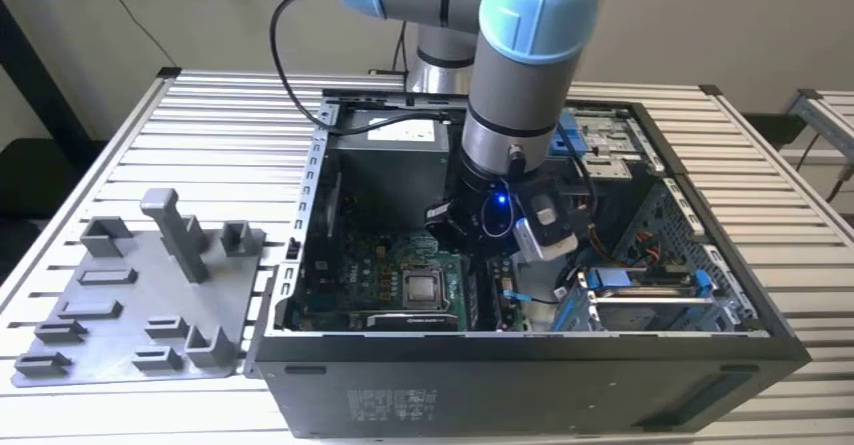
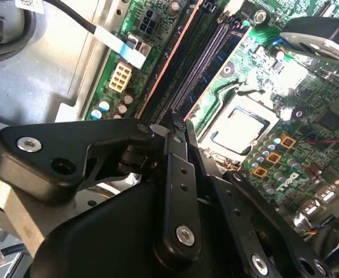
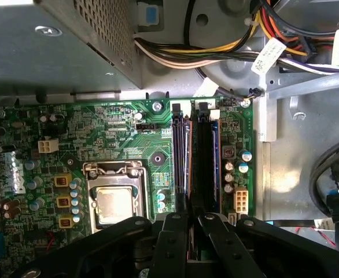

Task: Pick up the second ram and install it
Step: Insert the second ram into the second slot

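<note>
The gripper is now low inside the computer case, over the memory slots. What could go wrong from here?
1. The black gripper hangs right over the long black memory slots of the green motherboard; a small offset could press on the board instead.
2. The silver processor socket lies close beside them and might be struck.
</note>
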Controlling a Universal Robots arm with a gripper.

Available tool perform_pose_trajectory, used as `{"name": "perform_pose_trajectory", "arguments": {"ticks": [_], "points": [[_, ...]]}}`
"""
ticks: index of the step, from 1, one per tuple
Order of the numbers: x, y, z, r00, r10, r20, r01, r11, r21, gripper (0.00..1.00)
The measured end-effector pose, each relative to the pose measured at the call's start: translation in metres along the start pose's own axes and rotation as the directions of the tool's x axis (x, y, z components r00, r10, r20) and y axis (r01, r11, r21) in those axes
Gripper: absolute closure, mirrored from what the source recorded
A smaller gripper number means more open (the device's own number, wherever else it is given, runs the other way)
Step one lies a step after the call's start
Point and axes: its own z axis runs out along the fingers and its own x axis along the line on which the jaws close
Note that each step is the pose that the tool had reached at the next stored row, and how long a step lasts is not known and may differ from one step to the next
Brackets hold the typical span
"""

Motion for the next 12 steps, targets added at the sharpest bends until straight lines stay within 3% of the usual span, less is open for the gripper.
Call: {"name": "perform_pose_trajectory", "arguments": {"ticks": [3, 9, 12], "points": [[0.0001, 0.0003, -0.0017, 1.0, 0.0, 0.004, 0.0, 1.0, 0.0017, 0.86], [0.0016, 0.0007, -0.0048, 0.9994, -0.001, 0.0351, 0.001, 1.0, 0.0033, 0.86], [0.0027, 0.0006, -0.0047, 0.9992, -0.004, 0.0392, 0.004, 1.0, 0.0033, 0.86]]}}
